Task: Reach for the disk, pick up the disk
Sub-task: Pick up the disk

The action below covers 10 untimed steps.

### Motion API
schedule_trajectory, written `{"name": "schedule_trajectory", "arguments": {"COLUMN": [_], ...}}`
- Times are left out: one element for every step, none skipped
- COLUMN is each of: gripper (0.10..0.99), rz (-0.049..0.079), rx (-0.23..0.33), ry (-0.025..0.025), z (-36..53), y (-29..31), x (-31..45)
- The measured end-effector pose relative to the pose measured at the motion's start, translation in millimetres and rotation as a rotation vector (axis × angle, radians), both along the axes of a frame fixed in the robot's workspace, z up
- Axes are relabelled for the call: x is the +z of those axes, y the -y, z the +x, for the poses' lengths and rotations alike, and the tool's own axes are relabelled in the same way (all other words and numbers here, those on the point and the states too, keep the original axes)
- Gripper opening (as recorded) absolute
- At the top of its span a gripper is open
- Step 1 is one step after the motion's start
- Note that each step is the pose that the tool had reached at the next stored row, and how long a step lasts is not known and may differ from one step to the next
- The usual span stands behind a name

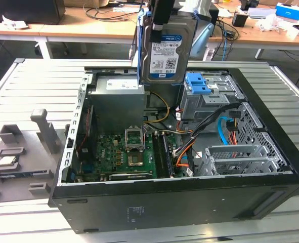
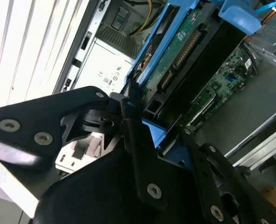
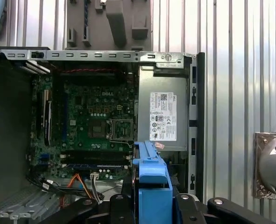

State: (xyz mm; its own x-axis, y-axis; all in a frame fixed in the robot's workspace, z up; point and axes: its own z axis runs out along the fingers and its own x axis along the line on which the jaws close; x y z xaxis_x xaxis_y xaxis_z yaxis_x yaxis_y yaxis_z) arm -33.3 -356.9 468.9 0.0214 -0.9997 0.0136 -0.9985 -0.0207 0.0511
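The disk (image 1: 167,55), silver-grey with a blue-and-white label and blue side rails, hangs upright above the open computer case (image 1: 139,202), clear of its back wall. My gripper (image 1: 161,23) holds it from above, shut on its top edge. In the second wrist view the disk (image 2: 184,51) shows its green circuit-board underside and a blue rail, with a black finger (image 2: 130,116) pressed against it. The first wrist view looks down along the disk's blue rail (image 3: 152,177), with the gripper (image 3: 152,207) closed around it, over the motherboard.
Inside the case are the motherboard (image 1: 124,152), the grey power supply (image 1: 119,101), orange and blue cables (image 1: 225,129) and a metal drive cage with a blue latch (image 1: 197,83). A grey fixture holding a small chip (image 1: 7,162) lies at the exterior view's left. Cluttered desks stand behind.
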Motion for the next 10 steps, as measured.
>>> {"name": "schedule_trajectory", "arguments": {"gripper": [0.365,0.365,0.365,0.365,0.365,0.365,0.365,0.365,0.365,0.365], "rz": [0.000,0.000,0.000,-0.001,0.000,0.000,-0.001,-0.001,-0.001,-0.002], "rx": [0.000,0.000,0.000,0.000,0.000,0.000,0.000,0.000,0.000,0.000], "ry": [0.0000,0.0000,0.0000,-0.0001,-0.0001,0.0000,0.0000,0.0000,-0.0001,-0.0001], "z": [3.6,6.4,7.6,8.2,8.4,8.5,8.5,8.5,8.5,8.5], "y": [0.0,0.0,0.3,1.7,2.7,4.0,7.7,12.7,16.5,19.3], "x": [-1.0,-1.9,-2.7,-3.4,-3.7,-4.0,-4.4,-4.8,-5.0,-5.1]}}
